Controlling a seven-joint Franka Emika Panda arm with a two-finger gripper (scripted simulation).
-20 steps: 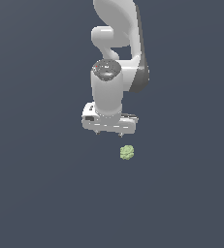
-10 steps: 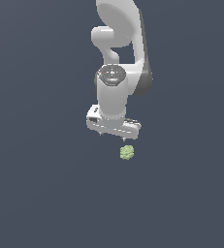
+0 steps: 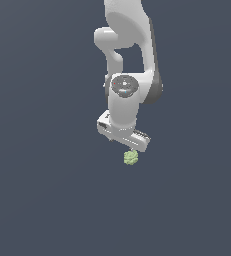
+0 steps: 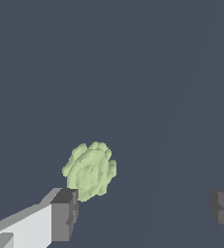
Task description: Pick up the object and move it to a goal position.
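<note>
One object (image 3: 131,158) is in the scene, along with one white robot arm (image 3: 129,60) and one gripper (image 4: 145,213). Everything else is a flat dark grey-blue ground (image 3: 42,190) with no seams, walls or borders showing in either view.

In the exterior view the arm comes down from the top of the picture. Its gripper body (image 3: 123,132) is tilted, lower toward the exterior view's right, and sits directly above the object. The object lies just under that lower end, so close that touching or apart cannot be told from this view.

The wrist view shows two dark finger pads (image 4: 65,214) spread wide, with a broad strip of bare ground between them. The jaws are well open and grasp nothing. The object lies on the ground just beyond one pad, off to that side of the gap and not centred in it. Its lower edge overlaps the pad's tip in the picture, though contact cannot be judged.

The ground is open on every side of the object, out to the picture edges in the exterior view.

The object is pale green, lumpy and roughly round, with a bumpy outline and soft shading across its surface. It is much smaller than the gripper body.
</note>
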